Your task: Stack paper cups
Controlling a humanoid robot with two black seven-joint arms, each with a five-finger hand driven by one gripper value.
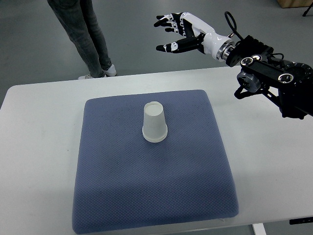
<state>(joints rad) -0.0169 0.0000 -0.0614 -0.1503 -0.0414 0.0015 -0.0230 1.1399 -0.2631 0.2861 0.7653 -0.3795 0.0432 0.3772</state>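
White paper cup (pixel 155 123) on a blue-grey cushion (pixel 151 191) with a fine dotted weave. Counter (pixel 39 161) plain white. Right hand (pixel 178 33) white with black fingertips and joints; its arm (pixel 274 78) black. Floor (pixel 29 44) grey; person's trousers (pixel 83 29) dark grey.

no readable text, no labels, no brand marks, no numbers anywhere in view

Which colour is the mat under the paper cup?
The mat under the cup is dark blue, seen in the top view.
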